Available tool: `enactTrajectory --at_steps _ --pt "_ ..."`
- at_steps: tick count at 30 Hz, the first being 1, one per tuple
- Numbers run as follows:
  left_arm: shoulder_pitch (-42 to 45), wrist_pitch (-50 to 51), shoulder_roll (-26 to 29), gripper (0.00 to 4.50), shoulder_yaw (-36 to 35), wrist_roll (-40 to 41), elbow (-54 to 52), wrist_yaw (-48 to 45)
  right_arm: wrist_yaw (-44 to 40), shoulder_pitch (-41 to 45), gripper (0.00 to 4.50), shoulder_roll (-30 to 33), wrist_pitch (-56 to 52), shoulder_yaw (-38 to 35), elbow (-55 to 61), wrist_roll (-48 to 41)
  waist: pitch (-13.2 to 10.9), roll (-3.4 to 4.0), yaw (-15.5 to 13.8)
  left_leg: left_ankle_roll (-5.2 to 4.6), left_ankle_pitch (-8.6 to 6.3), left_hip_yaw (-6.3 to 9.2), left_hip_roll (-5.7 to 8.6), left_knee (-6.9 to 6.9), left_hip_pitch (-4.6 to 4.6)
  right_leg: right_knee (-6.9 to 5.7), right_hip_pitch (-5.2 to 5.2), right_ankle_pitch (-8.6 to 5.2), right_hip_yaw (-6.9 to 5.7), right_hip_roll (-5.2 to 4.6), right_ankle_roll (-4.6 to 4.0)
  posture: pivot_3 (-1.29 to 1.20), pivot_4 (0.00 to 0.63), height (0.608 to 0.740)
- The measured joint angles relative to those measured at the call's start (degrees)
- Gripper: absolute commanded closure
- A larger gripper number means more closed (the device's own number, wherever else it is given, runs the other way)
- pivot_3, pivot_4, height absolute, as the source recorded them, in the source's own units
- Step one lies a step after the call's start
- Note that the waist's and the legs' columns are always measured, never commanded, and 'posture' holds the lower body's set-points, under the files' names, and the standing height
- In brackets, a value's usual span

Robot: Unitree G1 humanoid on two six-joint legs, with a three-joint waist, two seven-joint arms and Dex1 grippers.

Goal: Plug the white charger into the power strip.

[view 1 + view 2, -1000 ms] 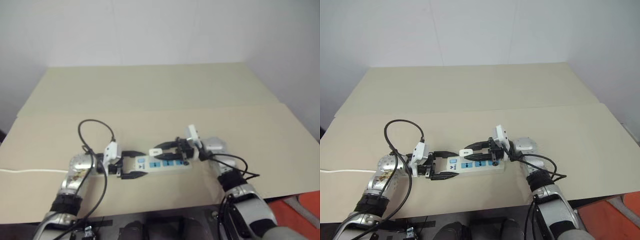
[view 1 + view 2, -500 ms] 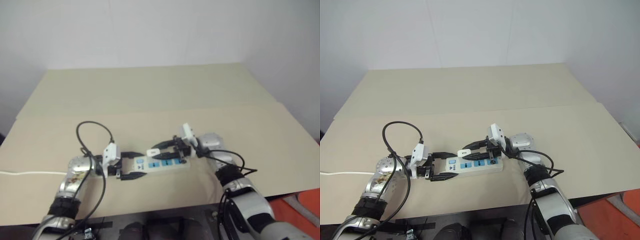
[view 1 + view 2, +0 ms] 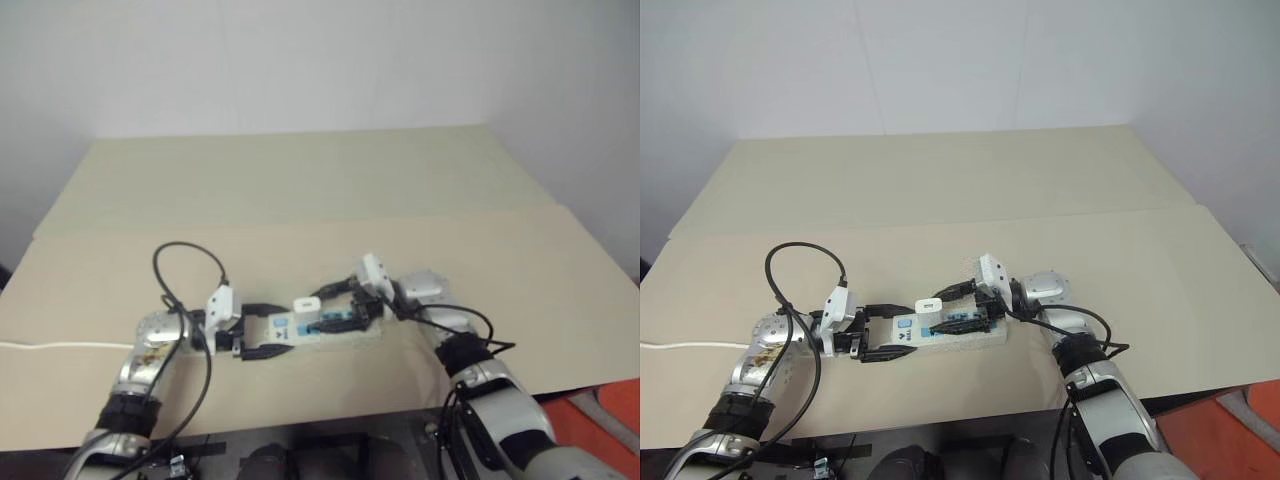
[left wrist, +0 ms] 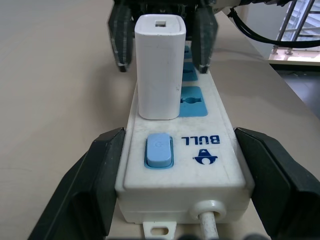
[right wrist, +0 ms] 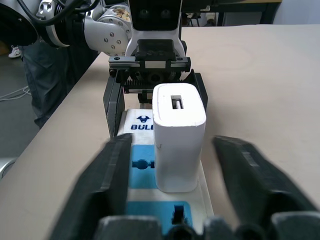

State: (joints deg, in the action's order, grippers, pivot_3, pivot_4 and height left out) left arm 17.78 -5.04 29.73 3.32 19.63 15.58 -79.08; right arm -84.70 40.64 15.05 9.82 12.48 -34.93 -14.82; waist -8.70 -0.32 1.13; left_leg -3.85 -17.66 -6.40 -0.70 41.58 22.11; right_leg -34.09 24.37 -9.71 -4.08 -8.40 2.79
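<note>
The power strip (image 3: 958,342) lies near the table's front edge, its switch end toward my left arm. My left gripper (image 3: 896,331) is shut on that switch end, one black finger (image 4: 95,180) against each long side. The white charger (image 4: 160,65) stands upright in the socket next to the blue switch (image 4: 159,150). From the strip's other end my right gripper (image 3: 943,311) straddles the charger (image 5: 178,135) with its fingers open. There is a gap between the charger and each finger (image 5: 112,170).
The strip's white cord (image 3: 680,343) runs off the table's left edge. A black cable loop (image 3: 805,255) rises over my left wrist. The beige table (image 3: 940,190) stretches far behind the strip. An orange object (image 3: 1240,430) lies on the floor at the lower right.
My right gripper has opened and let go of the charger, which stays upright in its socket. The left gripper and the strip have not moved.
</note>
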Motion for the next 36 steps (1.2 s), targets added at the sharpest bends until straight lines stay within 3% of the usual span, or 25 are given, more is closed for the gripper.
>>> enactTrajectory --at_steps 1,13,20,24,27,28,30,36 --pt "0.00 0.00 0.00 1.27 0.00 0.01 0.00 0.00 -0.04 -0.21 0.01 0.06 -0.27 -0.03 0.44 -0.02 0.00 0.00 -0.01 0.00 0.00 0.00 0.00 0.00 0.01 0.01 0.01 0.00 0.00 0.00 0.00 0.00 0.150 0.740" --pt "0.30 -0.01 -0.06 1.27 0.28 0.00 0.04 0.09 0.30 -1.70 0.01 4.15 -4.43 -2.34 9.36 -2.36 -0.03 0.02 -0.26 0.00 0.00 0.01 0.00 0.00 0.15 0.02 0.14 0.00 -0.01 -0.01 0.00 0.00 0.150 0.740" --pt "1.16 -2.61 -0.13 1.27 0.56 -1.72 0.86 1.79 -0.11 -2.69 0.01 19.20 -7.76 -7.03 15.07 -2.28 -0.05 -0.01 -0.45 -0.03 -0.02 0.01 0.00 0.00 0.20 0.10 0.20 -0.01 -0.02 -0.04 -0.02 0.00 0.150 0.740" --pt "1.80 -2.70 -0.39 1.27 0.54 -1.94 1.59 3.56 -0.11 -9.91 0.01 28.74 -7.38 -12.28 17.88 -2.41 -0.07 -0.03 -0.58 -0.11 -0.06 -0.01 0.00 0.00 0.22 0.12 0.20 -0.02 -0.02 -0.06 -0.02 0.00 0.150 0.740" --pt "1.86 -3.34 -0.31 1.27 0.37 -2.01 2.26 3.88 0.14 -15.65 0.01 32.14 -7.22 -16.66 21.05 -4.51 -0.08 -0.04 -0.46 -0.12 -0.07 -0.03 -0.01 0.01 0.19 0.19 0.20 -0.02 0.00 -0.09 -0.02 0.00 0.150 0.740" --pt "1.81 -3.35 -0.28 0.55 0.32 -1.95 2.32 3.85 0.31 -17.14 0.00 32.89 -7.26 -17.78 22.24 -4.87 -0.08 -0.04 -0.40 -0.13 -0.07 -0.04 -0.03 0.01 0.17 0.20 0.19 -0.02 0.00 -0.09 -0.02 0.00 0.150 0.740" --pt "1.71 -3.74 -0.43 0.01 0.51 -2.06 2.97 3.30 1.66 -21.61 0.00 34.12 -7.76 -20.76 26.52 -6.72 -0.08 -0.04 -0.47 -0.17 -0.10 -0.04 -0.04 0.01 0.15 0.19 0.18 -0.02 0.00 -0.10 -0.03 0.00 0.150 0.740" --pt "1.70 -5.20 -1.47 0.01 0.07 0.38 3.23 0.50 5.46 -27.25 0.00 34.21 -9.64 -22.98 32.47 -8.85 -0.09 -0.06 -0.59 -0.21 -0.16 -0.04 -0.04 0.04 0.19 0.23 0.21 -0.02 0.00 -0.14 -0.03 0.00 0.150 0.740"
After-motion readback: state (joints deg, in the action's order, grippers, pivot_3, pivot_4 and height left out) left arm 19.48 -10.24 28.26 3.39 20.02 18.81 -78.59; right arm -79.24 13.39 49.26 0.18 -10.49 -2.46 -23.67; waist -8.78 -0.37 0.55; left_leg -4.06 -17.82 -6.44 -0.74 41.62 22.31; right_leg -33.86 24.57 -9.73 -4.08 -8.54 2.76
